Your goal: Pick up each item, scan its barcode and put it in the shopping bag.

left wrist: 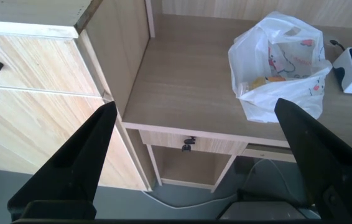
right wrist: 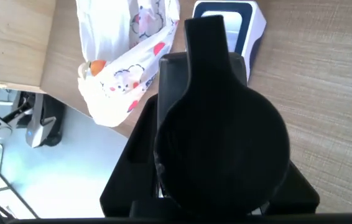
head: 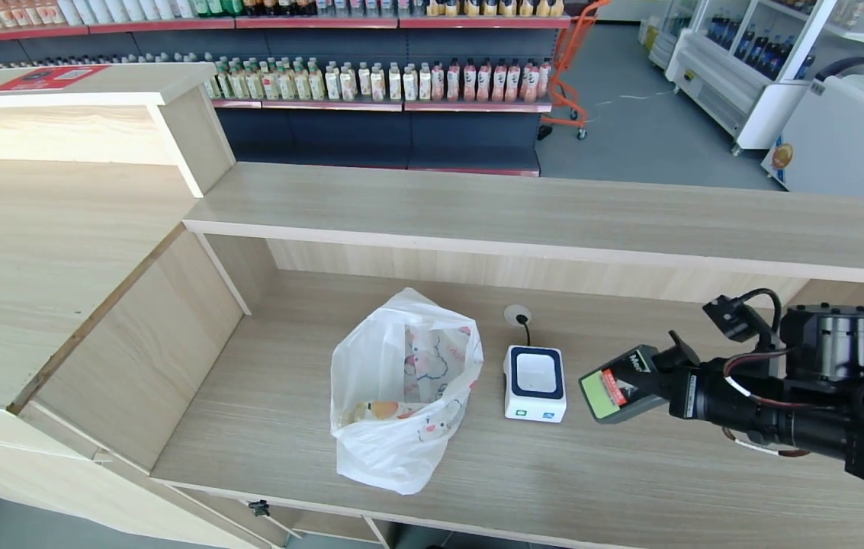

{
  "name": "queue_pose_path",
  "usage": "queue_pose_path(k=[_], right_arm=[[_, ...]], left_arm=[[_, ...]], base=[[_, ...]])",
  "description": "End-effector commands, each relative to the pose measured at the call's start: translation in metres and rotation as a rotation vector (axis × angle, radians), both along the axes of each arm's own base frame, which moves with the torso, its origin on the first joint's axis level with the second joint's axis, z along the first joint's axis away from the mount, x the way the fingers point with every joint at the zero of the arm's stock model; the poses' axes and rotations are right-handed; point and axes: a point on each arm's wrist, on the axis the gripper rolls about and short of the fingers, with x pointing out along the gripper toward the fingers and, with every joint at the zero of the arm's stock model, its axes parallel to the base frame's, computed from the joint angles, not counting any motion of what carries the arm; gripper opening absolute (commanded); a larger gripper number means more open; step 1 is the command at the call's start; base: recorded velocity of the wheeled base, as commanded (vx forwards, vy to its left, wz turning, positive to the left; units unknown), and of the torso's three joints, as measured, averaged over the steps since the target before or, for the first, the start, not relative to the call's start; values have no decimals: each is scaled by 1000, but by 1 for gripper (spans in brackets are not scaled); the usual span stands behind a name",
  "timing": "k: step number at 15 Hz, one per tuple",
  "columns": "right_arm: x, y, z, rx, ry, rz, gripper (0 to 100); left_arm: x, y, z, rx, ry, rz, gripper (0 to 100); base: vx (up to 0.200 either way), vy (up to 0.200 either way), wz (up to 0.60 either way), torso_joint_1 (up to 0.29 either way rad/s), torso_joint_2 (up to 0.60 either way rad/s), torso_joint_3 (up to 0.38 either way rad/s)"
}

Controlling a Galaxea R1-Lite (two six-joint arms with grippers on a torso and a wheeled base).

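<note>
A white plastic shopping bag [head: 401, 396] stands open on the lower wooden counter [head: 554, 473], with an orange-and-yellow item [head: 374, 412] inside it. To its right sits the white barcode scanner [head: 534, 381] with a dark-framed window facing up. My right gripper [head: 653, 374] is shut on a small dark box [head: 615, 389] with a green and red label, held just right of the scanner and a little above the counter. The bag [right wrist: 126, 62] and scanner [right wrist: 226, 15] lie beyond the box in the right wrist view. My left gripper [left wrist: 194, 165] hangs open off the counter's front left, holding nothing.
A raised wooden ledge [head: 554, 213] runs behind the lower counter, and a taller side counter [head: 43, 252] walls the left. The scanner's cable [head: 525, 328] goes into a hole at the back. A drawer with a lock [left wrist: 187, 144] sits below the counter front.
</note>
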Motion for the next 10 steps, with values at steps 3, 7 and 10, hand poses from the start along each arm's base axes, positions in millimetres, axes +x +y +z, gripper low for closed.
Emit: queue_pose_path(k=[3,7,10], right_arm=[[42,13,-57,-68,7,37,0],[63,24,-76,-63,-23,50,0],[78,44,-77,-19,-34,76,0]], left_arm=[[0,0,0,0,0,0,100],[0,0,0,0,-2,0,100],[0,0,0,0,0,0,100]], base=[[0,0,0,0,0,0],[0,0,0,0,0,0],[0,0,0,0,0,0]])
